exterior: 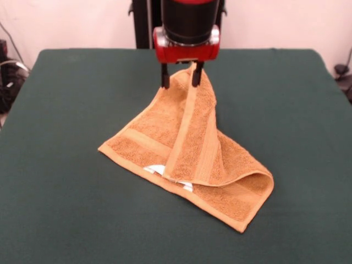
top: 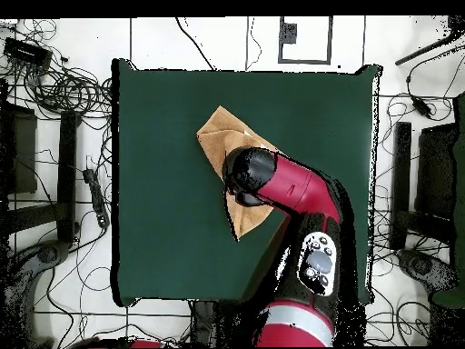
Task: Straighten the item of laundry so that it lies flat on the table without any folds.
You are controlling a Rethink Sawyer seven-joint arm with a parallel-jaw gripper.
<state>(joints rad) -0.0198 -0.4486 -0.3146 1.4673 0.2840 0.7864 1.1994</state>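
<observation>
The orange-tan towel (exterior: 190, 146) lies in the middle of the dark green table (exterior: 66, 110). One corner is folded over, so the towel lies over itself with a fold along the front right. A white label (exterior: 155, 169) shows at its near edge. My gripper (exterior: 180, 77) hangs straight down over the far part of the towel with its black fingers (exterior: 197, 74) open. In the overhead view the arm's head (top: 250, 173) hides the gripper and the towel's middle; the towel (top: 218, 136) shows on either side of it.
The red and black arm (top: 304, 195) reaches in from the table's base side. Cables and stands (top: 64, 91) lie on the floor around the table. Green cloth surrounds the towel on every side.
</observation>
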